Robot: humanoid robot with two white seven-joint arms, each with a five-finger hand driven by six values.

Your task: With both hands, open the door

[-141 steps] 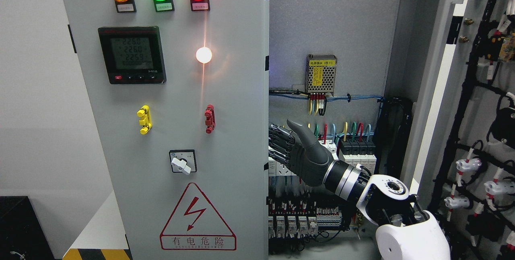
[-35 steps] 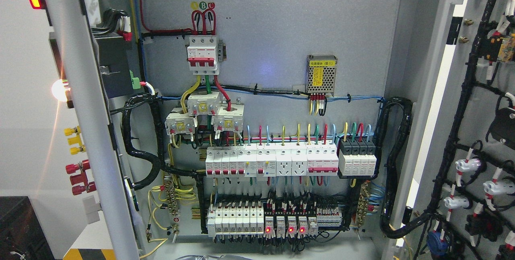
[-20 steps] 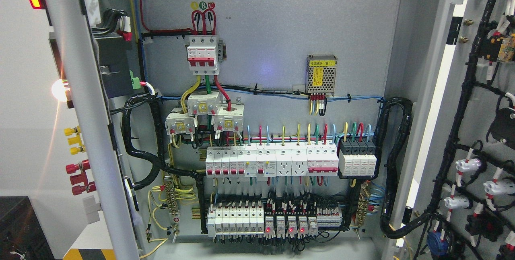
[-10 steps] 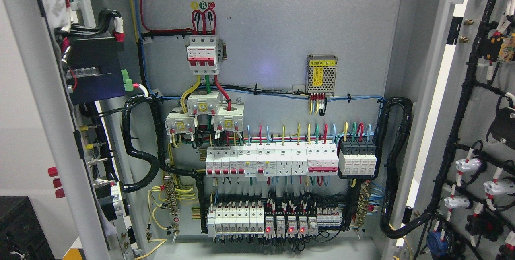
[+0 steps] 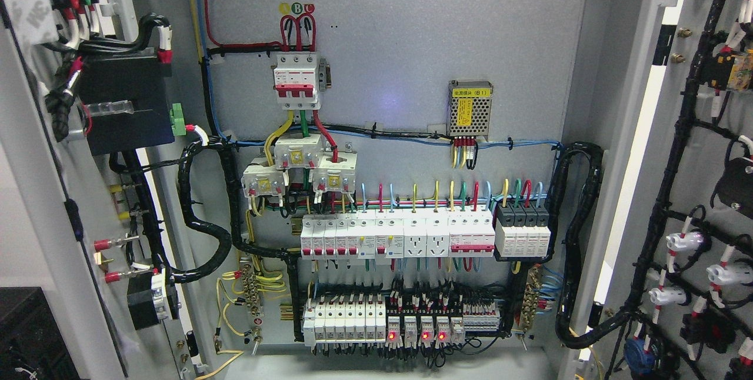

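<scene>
With both doors swung wide, cabinet interior lies fully exposed. Left door (image 5: pixel 35 203) at picture's left, inner face turned toward us, wiring and black meter box (image 5: pixel 120 103) showing; long axis upright, leaning slightly in view. Right door (image 5: pixel 706 192) at far right, likewise inner side out, cable harness visible. Breaker rows (image 5: pixel 400 236) plain in middle. Neither robot hand in sight, so grip state unknowable. Opening looks unfinished, I'd judge; left door still swinging outward to clear access.
</scene>
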